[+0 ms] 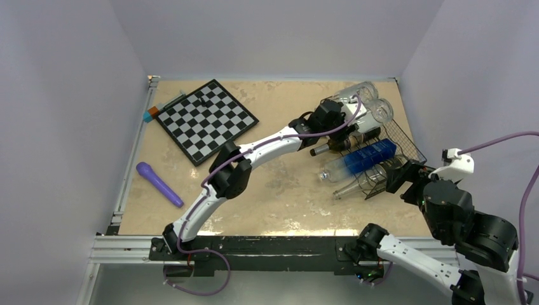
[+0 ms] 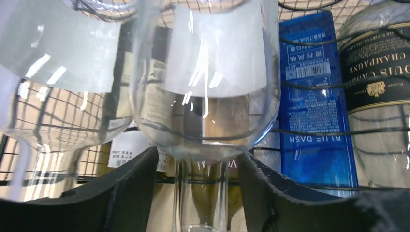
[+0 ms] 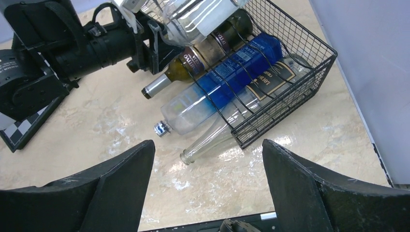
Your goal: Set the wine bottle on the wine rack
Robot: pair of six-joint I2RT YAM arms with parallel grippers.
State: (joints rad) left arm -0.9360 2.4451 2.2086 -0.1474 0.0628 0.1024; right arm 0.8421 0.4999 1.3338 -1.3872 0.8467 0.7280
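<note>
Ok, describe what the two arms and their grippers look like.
Both arms have white shells over chunky black joints. A purple cable runs along the left arm, and another loops off the right arm. Each gripper's fingers are broad, matte black wedges.

I count six bottles [image 1: 361, 159] on one wine rack [image 1: 407, 143], one clear neck between my left fingers [image 2: 130, 193]. Elsewhere: one chessboard [image 1: 206, 119], one purple microphone [image 1: 159, 184], one capped marker [image 1: 162, 107].
</note>
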